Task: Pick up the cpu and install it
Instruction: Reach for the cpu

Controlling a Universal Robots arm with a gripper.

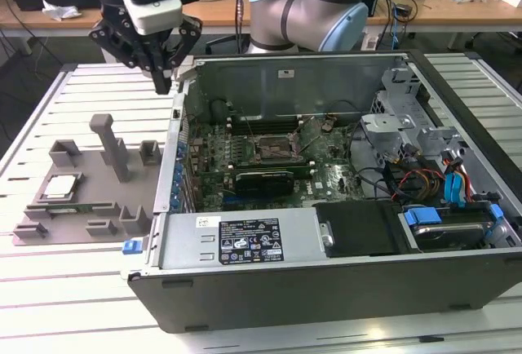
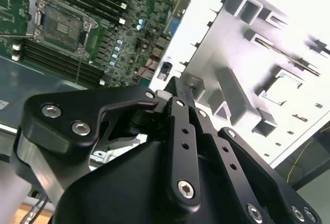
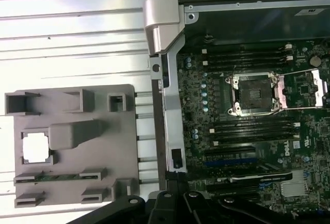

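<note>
Currently, the black robot gripper (image 1: pixel 163 83) is hanging in the air with its fingers drawn together to a point and nothing held between them. In the exterior view it is hovering over the far end of the strip between a grey moulded plastic tray (image 1: pixel 98 199) and the open dark metal computer case (image 1: pixel 245 289), well above both. The small square cpu with its silver-grey metal top (image 1: pixel 61 187) is lying flat in a square recess of the tray (on the exterior view's left side of it), untouched and well apart from the gripper; in the first wrist view the cpu (image 3: pixel 36 147) is sitting just beside a tall grey post. Inside the case, the dark square socket with its metal frame (image 1: pixel 273 148) is lying open on the green motherboard. Tray and case are both resting on a pale slatted table (image 1: pixel 49 289).
</note>
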